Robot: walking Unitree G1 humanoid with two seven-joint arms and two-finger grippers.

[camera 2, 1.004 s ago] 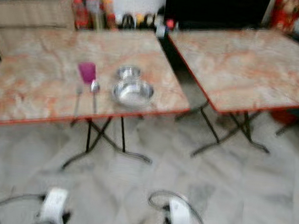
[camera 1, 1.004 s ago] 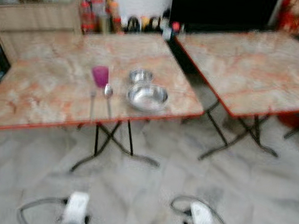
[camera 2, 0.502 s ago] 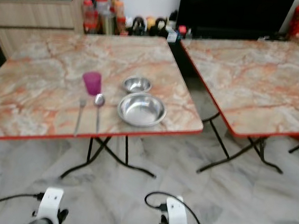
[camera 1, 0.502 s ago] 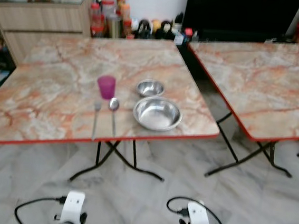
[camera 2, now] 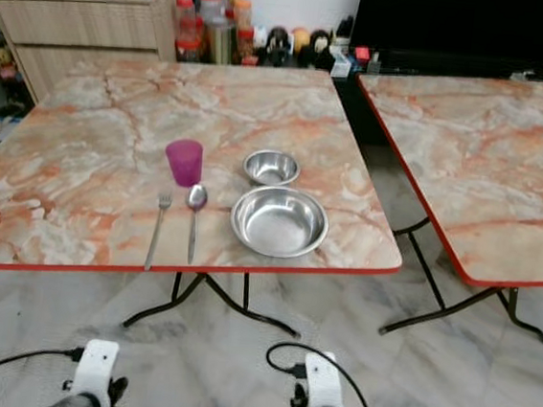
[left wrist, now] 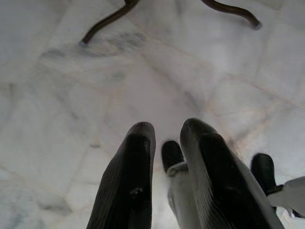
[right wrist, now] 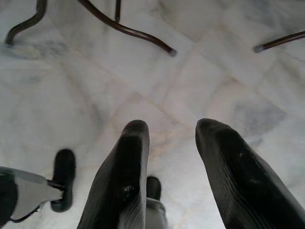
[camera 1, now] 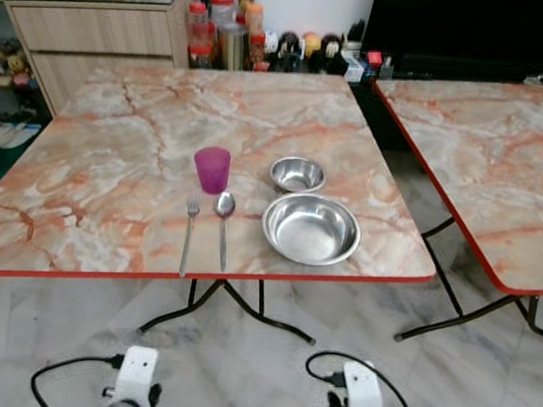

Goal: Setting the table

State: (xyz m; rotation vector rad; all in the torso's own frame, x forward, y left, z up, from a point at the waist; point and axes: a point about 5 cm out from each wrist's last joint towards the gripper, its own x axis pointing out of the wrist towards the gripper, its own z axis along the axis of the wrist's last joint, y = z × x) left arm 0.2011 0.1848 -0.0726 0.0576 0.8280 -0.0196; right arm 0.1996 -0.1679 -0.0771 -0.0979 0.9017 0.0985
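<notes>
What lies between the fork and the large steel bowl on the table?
The spoon lies between the fork and the large steel bowl, parallel to the fork, just below the purple cup, in the eye views.

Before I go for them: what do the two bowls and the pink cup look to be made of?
Large bowl and small bowl: likely stainless steel, silvery with bright reflections. Pink cup: probably plastic, slightly translucent magenta, though tinted glass can't be ruled out.

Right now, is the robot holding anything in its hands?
No, nothing. Both tools hang empty above the floor: the left tool with a narrow gap between its fingers, the right tool open wider. The cup stands on the table.
</notes>
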